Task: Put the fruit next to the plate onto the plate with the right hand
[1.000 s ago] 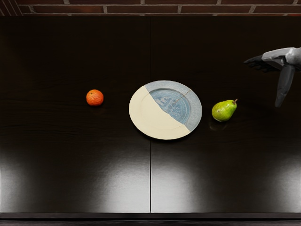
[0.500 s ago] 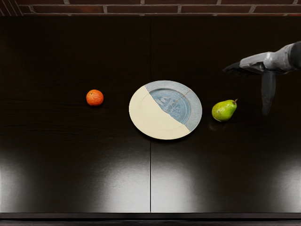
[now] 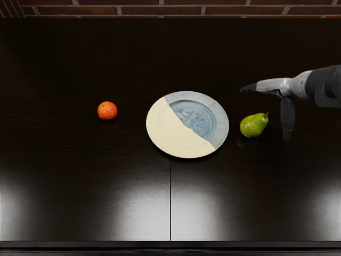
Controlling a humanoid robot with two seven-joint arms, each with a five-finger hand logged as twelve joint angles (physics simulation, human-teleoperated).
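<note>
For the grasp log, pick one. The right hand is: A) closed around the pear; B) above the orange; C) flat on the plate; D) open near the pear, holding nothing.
D: the right hand is spread open, and the pear lies free on the table beside it.

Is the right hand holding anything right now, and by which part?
Nothing is held. The right hand is open near the pear, which lies on the table beside the plate.

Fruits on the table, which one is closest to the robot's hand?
The green pear, beside the right hand; the orange sits beyond the plate.
</note>
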